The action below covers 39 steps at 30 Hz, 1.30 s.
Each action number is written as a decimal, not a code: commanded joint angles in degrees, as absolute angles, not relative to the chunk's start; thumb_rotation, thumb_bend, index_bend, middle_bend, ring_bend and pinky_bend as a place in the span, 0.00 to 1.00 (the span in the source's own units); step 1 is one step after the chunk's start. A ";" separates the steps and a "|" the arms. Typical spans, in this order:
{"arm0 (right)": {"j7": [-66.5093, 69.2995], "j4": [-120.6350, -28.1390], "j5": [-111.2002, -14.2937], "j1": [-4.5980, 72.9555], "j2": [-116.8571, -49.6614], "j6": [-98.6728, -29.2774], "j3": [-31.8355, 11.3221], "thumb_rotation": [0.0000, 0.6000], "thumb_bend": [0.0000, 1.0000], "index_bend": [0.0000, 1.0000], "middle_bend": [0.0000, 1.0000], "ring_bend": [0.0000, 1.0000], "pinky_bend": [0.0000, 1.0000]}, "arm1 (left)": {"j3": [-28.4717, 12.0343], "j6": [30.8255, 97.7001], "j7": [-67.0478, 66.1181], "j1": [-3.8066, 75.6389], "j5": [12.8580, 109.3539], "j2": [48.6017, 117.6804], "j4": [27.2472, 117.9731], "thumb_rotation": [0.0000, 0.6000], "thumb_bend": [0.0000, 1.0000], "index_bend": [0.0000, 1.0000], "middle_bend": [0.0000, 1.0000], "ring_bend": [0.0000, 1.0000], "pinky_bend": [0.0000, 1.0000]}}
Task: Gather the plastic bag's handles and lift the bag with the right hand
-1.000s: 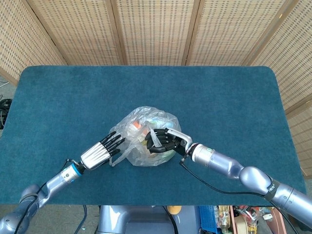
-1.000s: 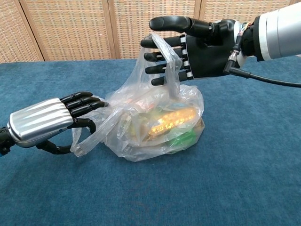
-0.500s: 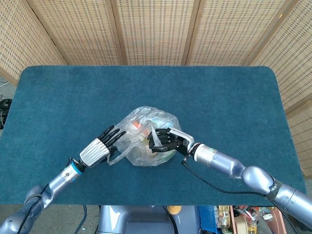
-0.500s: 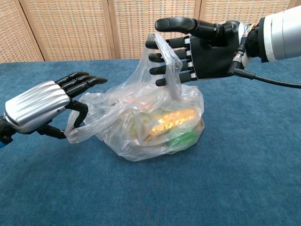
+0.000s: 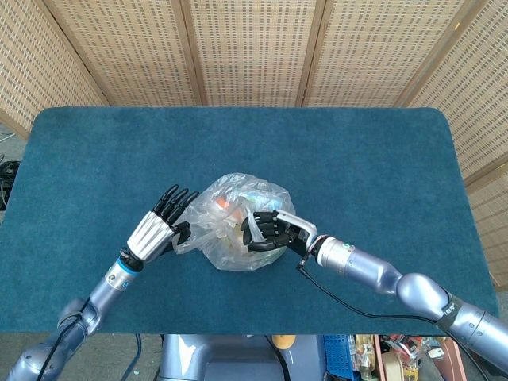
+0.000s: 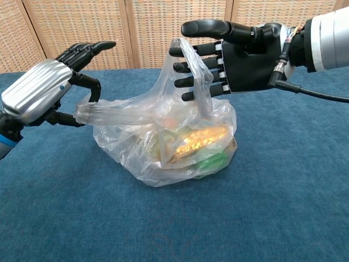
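The plastic bag [image 6: 174,144] sits mid-worktop [image 5: 381,159], thin, clear and floppy, with what look like food packets weighing its bottom, so I judge it fairly light but slippery and easily torn. My right robot hand [image 6: 229,49] has fingers spread through one handle loop [image 6: 193,71], which drapes over them, not yet clamped. My left robot hand [image 6: 46,90] holds the other handle [image 6: 95,112] hooked and stretched sideways. I'd take both loops together, high up, never the film body.

In the chest view, the left hand [image 6: 41,93] at upper left is raised, fingers extended; the right hand [image 6: 232,52] at upper right spreads flat, thumb uppermost.
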<state>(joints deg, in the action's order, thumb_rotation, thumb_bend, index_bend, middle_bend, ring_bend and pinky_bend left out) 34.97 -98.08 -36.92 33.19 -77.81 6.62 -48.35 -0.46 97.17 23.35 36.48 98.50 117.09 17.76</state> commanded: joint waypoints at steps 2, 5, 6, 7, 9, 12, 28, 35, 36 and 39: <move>34.94 -98.15 -36.80 33.28 -77.78 6.54 -48.25 1.00 0.14 0.42 0.52 0.40 0.40 | -3.41 98.97 27.12 37.53 95.59 118.39 18.36 1.00 0.44 0.65 0.00 0.00 0.00; 34.85 -98.29 -36.76 33.46 -77.75 6.33 -48.22 1.00 0.14 0.42 0.52 0.40 0.40 | -5.39 100.11 29.38 38.55 93.87 118.48 19.30 1.00 0.44 0.57 0.00 0.00 0.00; 34.84 -98.37 -36.74 33.53 -77.74 6.23 -48.24 1.00 0.14 0.43 0.52 0.40 0.40 | -5.80 100.47 29.65 38.94 93.57 118.35 19.58 1.00 0.44 0.54 0.00 0.00 0.00; 34.85 -98.43 -36.72 33.59 -77.74 6.16 -48.25 1.00 0.14 0.43 0.52 0.40 0.40 | -6.10 100.87 29.78 39.27 93.41 118.21 19.81 1.00 0.44 0.53 0.00 0.00 0.00; 34.84 -98.72 -36.68 33.73 -77.74 5.97 -48.29 1.00 0.14 0.43 0.52 0.40 0.40 | -6.70 102.09 29.74 40.22 93.26 117.63 20.51 1.00 0.43 0.48 0.00 0.00 0.00; 35.00 -99.24 -36.53 33.98 -77.75 5.47 -48.31 1.00 0.15 0.43 0.52 0.40 0.40 | -6.98 103.57 28.58 41.54 93.60 116.24 21.73 1.00 0.42 0.43 0.00 0.00 0.00; 36.15 -101.89 -35.91 34.77 -78.03 2.59 -48.01 1.00 0.15 0.43 0.52 0.40 0.39 | -7.11 106.76 20.33 44.67 95.68 106.47 31.36 1.00 0.34 0.00 0.00 0.00 0.00; 37.11 -101.70 -35.75 36.20 -78.68 0.00 -47.14 1.00 0.15 0.43 0.52 0.40 0.39 | -6.10 105.38 14.46 47.44 98.71 100.94 37.99 1.00 0.24 0.00 0.00 0.00 0.00; 37.25 -101.67 -35.70 36.38 -78.82 -0.34 -47.11 1.00 0.15 0.43 0.52 0.40 0.38 | -5.99 105.13 13.71 47.83 99.12 100.33 38.76 1.00 0.24 0.00 0.00 0.00 0.00; 37.65 -101.47 -35.66 37.09 -79.52 -1.87 -46.80 1.00 0.17 0.43 0.52 0.39 0.37 | -5.80 104.10 11.20 48.94 100.16 98.26 41.86 1.00 0.24 0.00 0.00 0.00 0.00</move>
